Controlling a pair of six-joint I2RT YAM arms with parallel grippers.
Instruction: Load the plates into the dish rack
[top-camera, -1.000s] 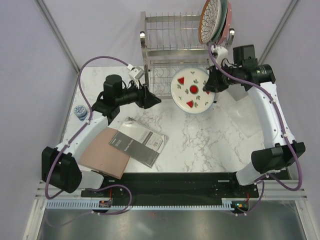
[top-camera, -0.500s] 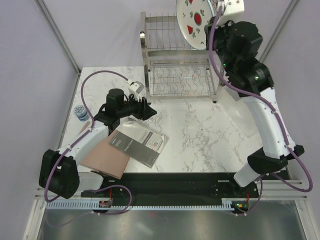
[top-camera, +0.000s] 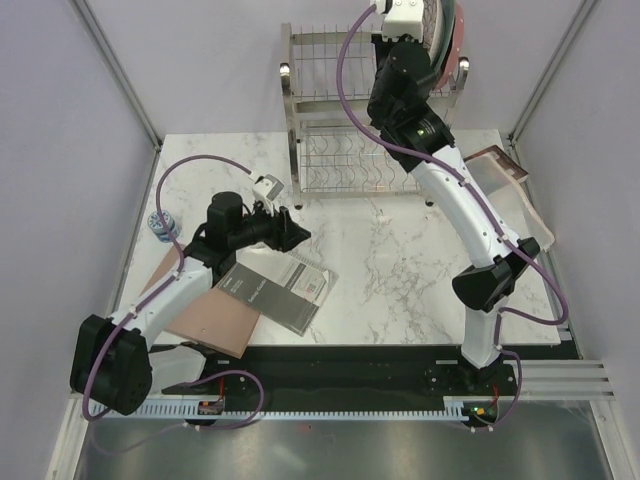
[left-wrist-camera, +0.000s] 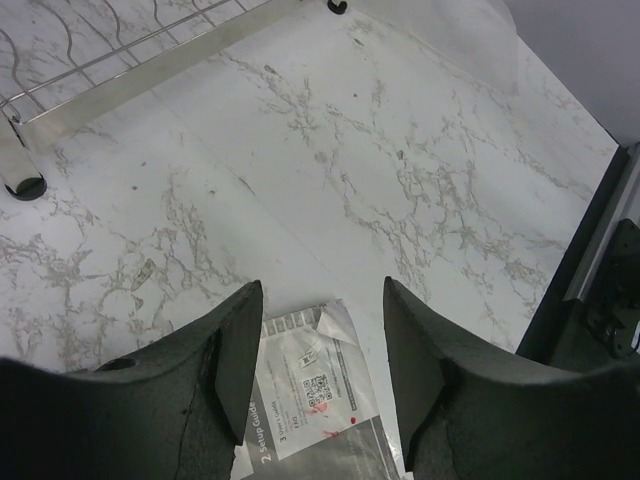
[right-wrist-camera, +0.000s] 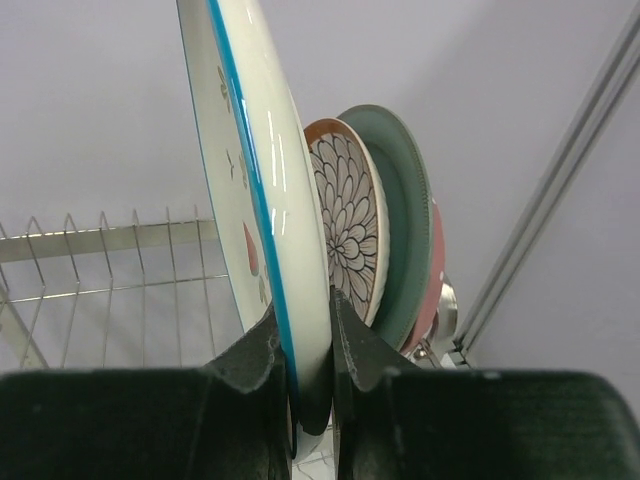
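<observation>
white strawberry plate (right-wrist-camera: 245, 170), the last, is pinched tight in my right fingers (right-wrist-camera: 303, 350); next it must seat upright in a dish rack (right-wrist-camera: 120, 240) slot.

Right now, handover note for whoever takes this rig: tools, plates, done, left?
Tools: left tool open, empty, above the booklet; right tool shut on the rim of the strawberry plate, holding it upright at the top tier of the dish rack.
Racked, on edge just beyond it: petal plate, grey-green plate, pink plate.
Done: three plates.
Left: seat the strawberry plate beside the petal plate, release, withdraw.
</observation>
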